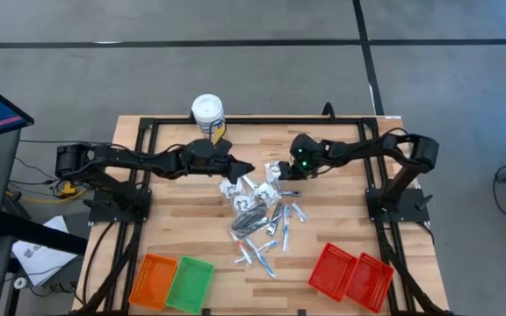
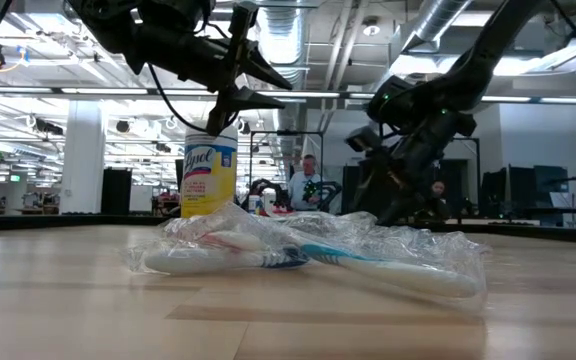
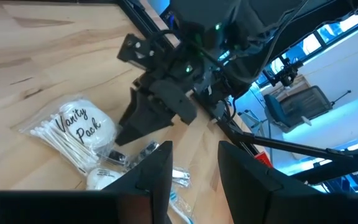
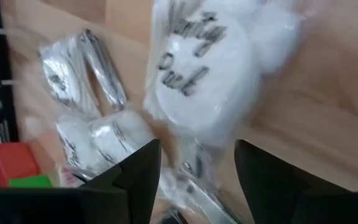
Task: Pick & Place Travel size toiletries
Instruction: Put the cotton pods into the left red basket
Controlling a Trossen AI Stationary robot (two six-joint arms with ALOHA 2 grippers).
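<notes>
**A:** Wooden tabletop, seen from above: your toiletries (image 1: 260, 215) lay heaped at the middle, spilling toward the near edge, with the orange basket (image 1: 154, 279) and green basket (image 1: 190, 283) near left and the red baskets (image 1: 350, 275) near right. The left gripper (image 1: 242, 168) and right gripper (image 1: 281, 172) hung close together over the far end of the heap. You risked a collision there.

**B:** And from table height?

**A:** Bagged toothbrushes (image 2: 308, 255) sat in front, the yellow canister (image 2: 208, 176) behind. Both arms hovered above, neither holding anything. Slippery film could have slid out of a pinch.

**B:** Left wrist?

**A:** Its fingers (image 3: 151, 174) stood apart, empty, facing the other arm, well above the "Vanity Pack" pouch (image 3: 73, 134). If you closed in, you would have struck that arm.

**B:** Right wrist?

**A:** Its fingers (image 4: 135, 171) were spread, empty, just above the same pouch (image 4: 207, 68), sachets (image 4: 98, 140) alongside. Descending there, you might have pinched two packets together.
</notes>
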